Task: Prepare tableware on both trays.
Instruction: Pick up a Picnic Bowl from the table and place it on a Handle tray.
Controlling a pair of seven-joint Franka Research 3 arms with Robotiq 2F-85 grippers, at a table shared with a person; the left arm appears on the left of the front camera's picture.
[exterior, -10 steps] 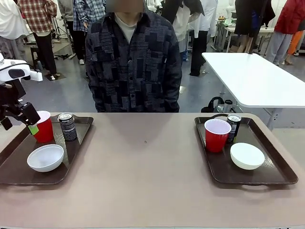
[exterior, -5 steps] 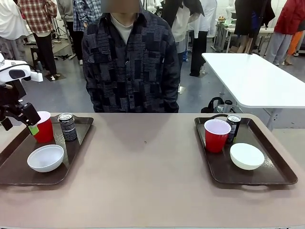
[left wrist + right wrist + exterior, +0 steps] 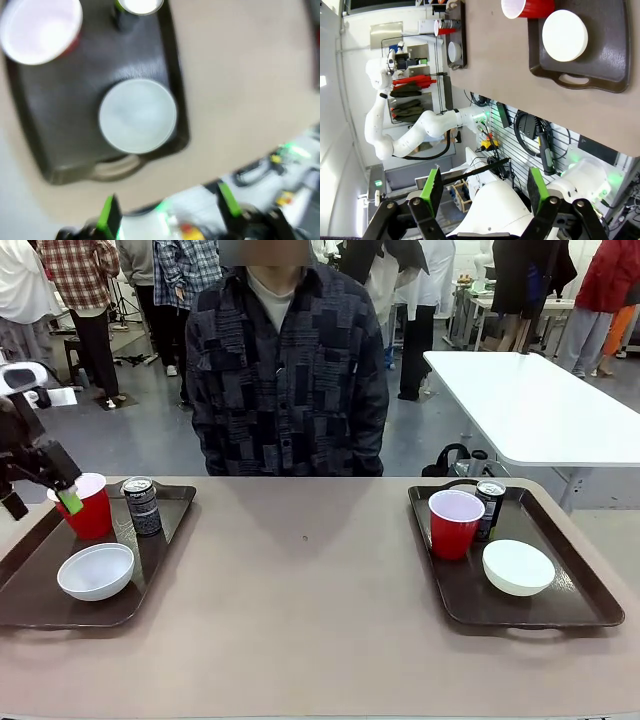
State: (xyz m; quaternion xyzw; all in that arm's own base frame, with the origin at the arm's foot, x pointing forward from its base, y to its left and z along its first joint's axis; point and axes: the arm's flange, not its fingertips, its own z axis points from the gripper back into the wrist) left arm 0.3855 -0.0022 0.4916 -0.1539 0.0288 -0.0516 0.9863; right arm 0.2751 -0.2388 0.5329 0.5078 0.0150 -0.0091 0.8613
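The left tray (image 3: 150, 575) holds a red cup (image 3: 92, 512), a dark can (image 3: 141, 505) and a white bowl (image 3: 95, 570). My left gripper (image 3: 45, 498) hovers open at that tray's far left corner, one green pad in front of the cup. Its blurred wrist view looks down on the cup (image 3: 40, 30), the can (image 3: 140, 6) and the bowl (image 3: 137, 116) on the tray (image 3: 65, 125), with the left gripper (image 3: 168, 210) holding nothing. The right tray (image 3: 580, 600) carries a second red cup (image 3: 455, 523), can (image 3: 490, 505) and bowl (image 3: 518, 567). My right gripper (image 3: 485, 185) is open, off the table's near side.
A person in a dark patterned shirt (image 3: 290, 370) stands at the table's far edge, hands out of sight. The brown tabletop (image 3: 300, 590) stretches bare between the trays. A white table (image 3: 530, 400) stands behind on the right, with other people farther back.
My left gripper has turned slightly, still by the red cup. The person has shifted a little to the right. The tableware has not moved.
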